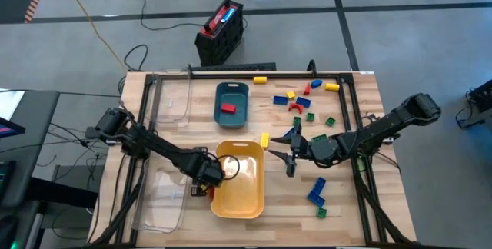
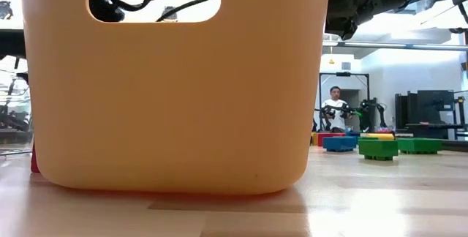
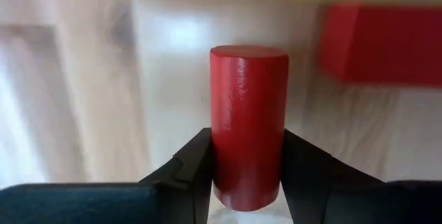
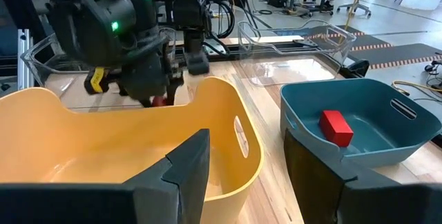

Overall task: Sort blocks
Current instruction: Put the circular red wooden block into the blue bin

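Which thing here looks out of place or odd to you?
Nothing looks spilled or damaged. One oddity: the left gripper is shut on a round red block beside the yellow tray, while a red block already lies in the teal tray.

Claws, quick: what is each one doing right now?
Left claw: closed on a red cylinder block, beside the yellow tray.
Right claw: open, empty, by the yellow tray.

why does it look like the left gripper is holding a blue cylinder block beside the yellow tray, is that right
Not quite: the block is red, not blue. The left wrist view shows the left gripper closed on a red cylinder block, its fingers pressed against both sides. The high view places that gripper beside the yellow tray, so the rest holds.
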You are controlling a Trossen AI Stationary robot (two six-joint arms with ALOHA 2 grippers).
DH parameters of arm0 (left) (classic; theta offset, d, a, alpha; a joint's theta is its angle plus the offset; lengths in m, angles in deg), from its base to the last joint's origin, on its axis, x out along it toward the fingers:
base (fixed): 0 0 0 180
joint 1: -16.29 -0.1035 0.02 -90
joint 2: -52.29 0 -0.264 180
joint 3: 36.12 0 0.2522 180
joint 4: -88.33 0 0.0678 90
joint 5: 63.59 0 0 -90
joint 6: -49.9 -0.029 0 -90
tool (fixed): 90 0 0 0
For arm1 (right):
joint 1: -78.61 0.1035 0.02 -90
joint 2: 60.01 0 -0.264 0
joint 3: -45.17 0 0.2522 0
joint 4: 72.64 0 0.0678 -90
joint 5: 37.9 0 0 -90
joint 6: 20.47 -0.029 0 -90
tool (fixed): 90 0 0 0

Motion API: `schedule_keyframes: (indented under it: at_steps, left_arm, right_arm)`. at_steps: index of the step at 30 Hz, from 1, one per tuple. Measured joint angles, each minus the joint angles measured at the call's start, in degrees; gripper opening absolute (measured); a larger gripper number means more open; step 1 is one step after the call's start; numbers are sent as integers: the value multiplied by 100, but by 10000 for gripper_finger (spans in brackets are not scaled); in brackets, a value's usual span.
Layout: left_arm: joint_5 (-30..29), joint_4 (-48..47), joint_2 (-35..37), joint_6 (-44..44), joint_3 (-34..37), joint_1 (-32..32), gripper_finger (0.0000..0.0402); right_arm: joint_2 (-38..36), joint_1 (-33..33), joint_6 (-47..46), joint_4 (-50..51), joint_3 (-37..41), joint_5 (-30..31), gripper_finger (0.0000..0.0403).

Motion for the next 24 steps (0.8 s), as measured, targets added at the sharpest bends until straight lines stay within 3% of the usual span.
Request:
schedule_keyframes:
  at_steps: [13,24]
  left_arm:
    - [-1256,-1252,1573,144,-142,-393,128]
    - [-1790,-2096,2600,-379,-140,-1847,129]
  right_arm:
    - [0,0,-57,-2,1,0,198]
    - [0,0,-94,-2,0,2,198]
